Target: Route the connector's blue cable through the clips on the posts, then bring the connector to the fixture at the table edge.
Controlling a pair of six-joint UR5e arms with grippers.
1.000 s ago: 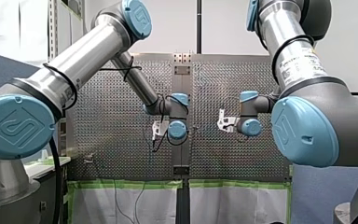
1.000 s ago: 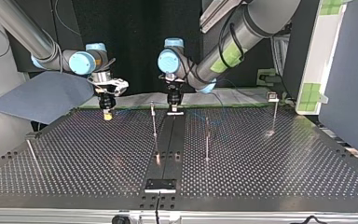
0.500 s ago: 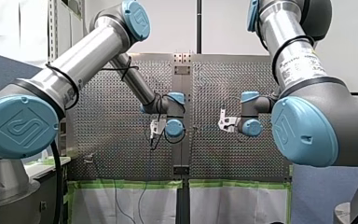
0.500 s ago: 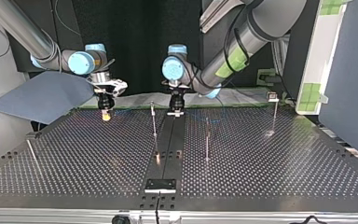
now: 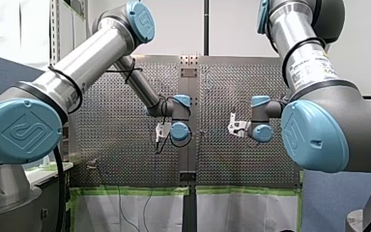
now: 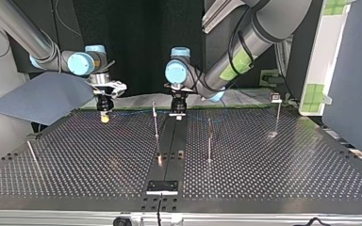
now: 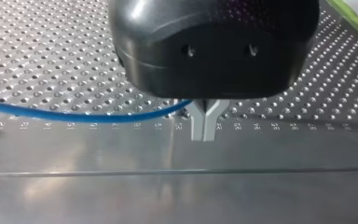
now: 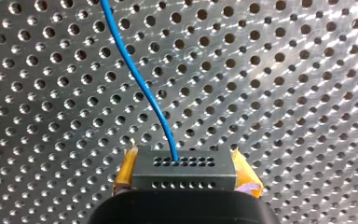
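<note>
Dark grey multi-hole connector sits clamped in my right gripper, yellow pads, upper left of top view. My left gripper, metal fingers together, holds nothing. Routing looks unstarted; next: raise cable into clip on nearest slim metal post.

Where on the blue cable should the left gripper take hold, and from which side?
I'd take the blue cable on the run held up off the table between the two grippers, from straight above, fingers astride it. It is thin there, away from the connector in the right gripper.
</note>
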